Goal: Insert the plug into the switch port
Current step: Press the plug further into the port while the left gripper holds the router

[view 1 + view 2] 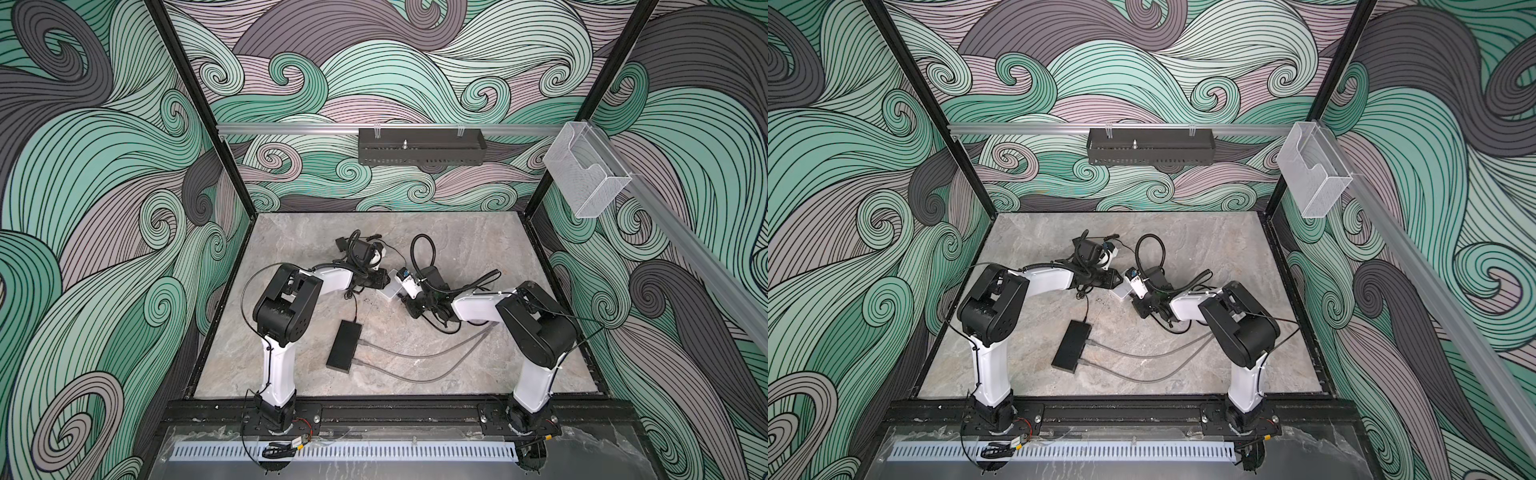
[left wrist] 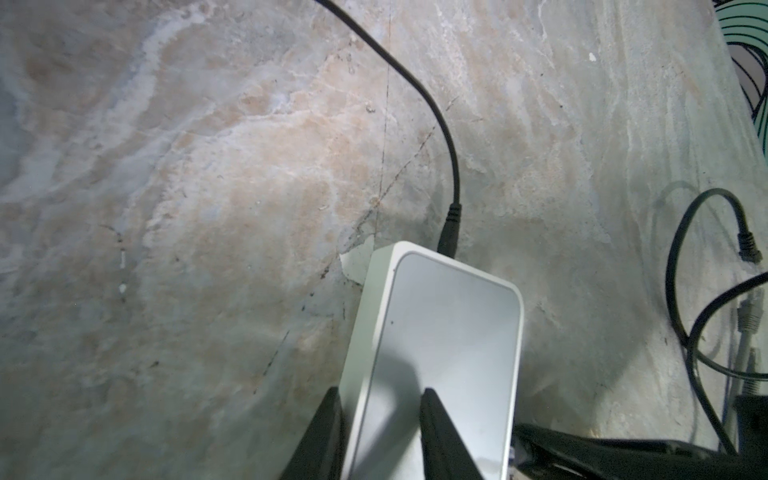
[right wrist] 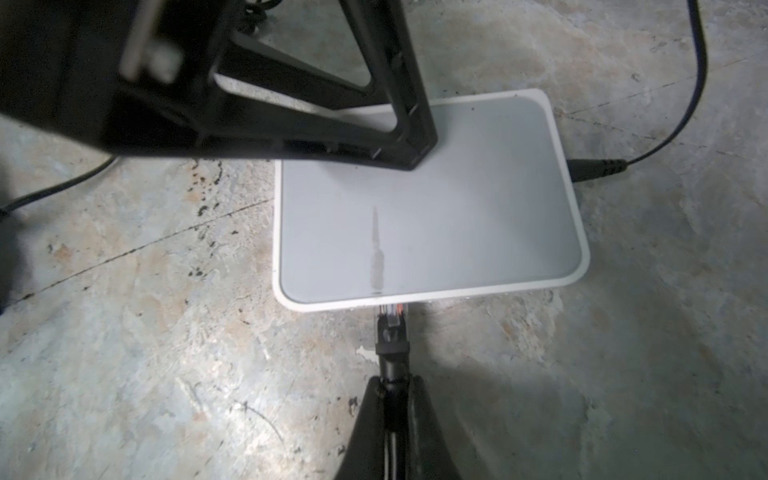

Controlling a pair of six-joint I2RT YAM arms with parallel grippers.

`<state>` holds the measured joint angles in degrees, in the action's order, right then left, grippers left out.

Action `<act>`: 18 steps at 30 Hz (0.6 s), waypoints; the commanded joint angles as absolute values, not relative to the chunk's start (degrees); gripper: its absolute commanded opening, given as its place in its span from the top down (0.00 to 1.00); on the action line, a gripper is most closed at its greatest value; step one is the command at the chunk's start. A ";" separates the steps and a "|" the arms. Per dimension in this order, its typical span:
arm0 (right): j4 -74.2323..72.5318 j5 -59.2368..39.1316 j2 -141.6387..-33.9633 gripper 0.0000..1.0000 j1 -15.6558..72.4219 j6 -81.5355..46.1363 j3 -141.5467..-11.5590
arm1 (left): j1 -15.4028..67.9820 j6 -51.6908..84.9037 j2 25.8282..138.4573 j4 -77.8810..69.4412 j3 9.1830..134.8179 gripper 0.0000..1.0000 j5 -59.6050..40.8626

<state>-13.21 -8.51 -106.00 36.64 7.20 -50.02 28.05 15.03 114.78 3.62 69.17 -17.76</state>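
Tabletop (image 1: 291, 249), one white switch (image 3: 428, 208), plug (image 3: 390, 320) perhaps touching

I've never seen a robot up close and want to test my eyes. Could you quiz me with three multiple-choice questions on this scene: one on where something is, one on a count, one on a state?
1. Where is the clear plug?
A. right at the side of the white switch
B. in the wall basket
C. hanging high above the arms

2. How many grey cables leave the black box?
A. one
B. two
C. four

3. The right gripper is:
A. wide open and empty
B. shut on the plug's black cable
C. out of sight

Answers:
1 A: the right wrist view shows the plug's tip at the switch's rim.
2 B: both top views show two grey lines running from the box.
3 B: its fingers pinch the cable just behind the plug.
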 commanded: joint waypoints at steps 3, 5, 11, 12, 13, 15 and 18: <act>-28.54 -12.76 -105.28 1.00 37.53 8.70 -54.97 | 37.18 15.02 117.33 11.65 65.48 0.70 -34.97; -29.30 -13.09 -104.71 1.00 37.50 8.70 -54.93 | 37.82 14.80 117.47 11.99 65.46 0.70 -34.97; -30.61 -15.16 -104.22 1.00 37.43 9.79 -55.73 | 39.33 13.41 118.11 13.05 65.80 0.70 -35.33; -30.89 -15.83 -104.00 1.00 37.43 9.99 -55.76 | 39.58 13.00 118.18 13.49 65.91 0.70 -35.02; -31.02 -16.50 -103.89 1.00 37.39 10.23 -55.89 | 39.71 12.65 118.23 13.98 65.98 0.70 -34.78; -30.07 -18.30 -103.54 1.00 37.31 11.01 -56.31 | 40.04 11.99 118.27 14.93 66.09 0.70 -34.00; -29.26 -19.27 -102.77 1.00 37.01 11.16 -56.64 | 40.50 11.17 118.39 15.95 66.15 0.70 -32.72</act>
<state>-11.57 -11.31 -105.49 35.29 9.54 -50.22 29.76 12.34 114.76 2.24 68.79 -15.68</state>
